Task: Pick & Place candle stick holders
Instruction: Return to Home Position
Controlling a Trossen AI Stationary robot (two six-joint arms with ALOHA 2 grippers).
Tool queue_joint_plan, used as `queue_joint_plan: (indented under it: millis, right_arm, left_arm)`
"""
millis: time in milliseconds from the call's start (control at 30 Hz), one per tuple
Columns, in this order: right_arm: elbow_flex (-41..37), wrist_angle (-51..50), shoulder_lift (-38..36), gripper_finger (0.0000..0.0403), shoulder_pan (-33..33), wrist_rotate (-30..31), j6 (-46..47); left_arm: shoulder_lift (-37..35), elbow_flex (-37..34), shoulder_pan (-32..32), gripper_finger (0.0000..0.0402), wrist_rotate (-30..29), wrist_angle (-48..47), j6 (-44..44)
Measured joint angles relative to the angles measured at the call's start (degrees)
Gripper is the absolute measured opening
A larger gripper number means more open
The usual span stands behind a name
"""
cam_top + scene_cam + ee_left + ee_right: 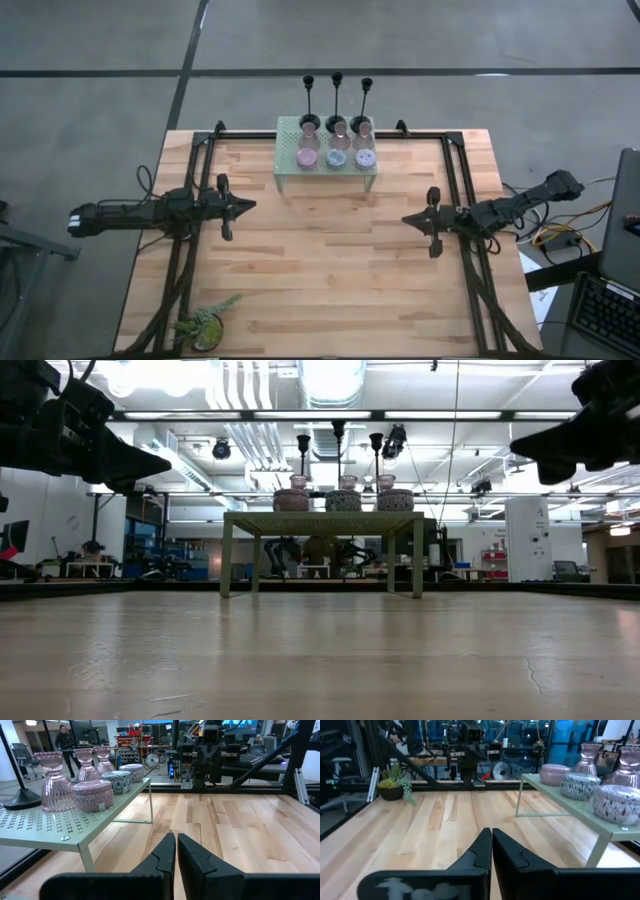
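Jaws pressed together and empty on both arms: the left gripper and right gripper hang over bare table, tips facing each other. The rack sits at the far edge between them, neither arm clearly nearer. On it stand nine holders in three left-to-right rows: three black stems at the back, three pink cups, then three pucks in front, so only the retreat seems left.

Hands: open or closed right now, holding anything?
Left hand: closed, holding nothing.
Right hand: closed, holding nothing.
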Motion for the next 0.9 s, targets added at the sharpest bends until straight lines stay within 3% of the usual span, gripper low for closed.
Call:
queue_joint_plan:
  millis: [200,467,900]
  right_arm:
    - [0.0,-5.2,-3.7,0.0009,-0.1,0.2,0.6]
    - [0.0,-5.4,-3.9,0.0009,-0.1,0.1,9.5]
    - [0.0,-5.4,-3.9,0.0009,-0.1,0.1,9.1]
  left_arm:
    - [0.0,0.0,0.0,0.0023,0.0,0.0,0.0]
    - [0.0,0.0,0.0,0.0023,0.0,0.0,0.0]
    - [0.0,0.0,0.0,0.0023,0.0,-0.1,0.0]
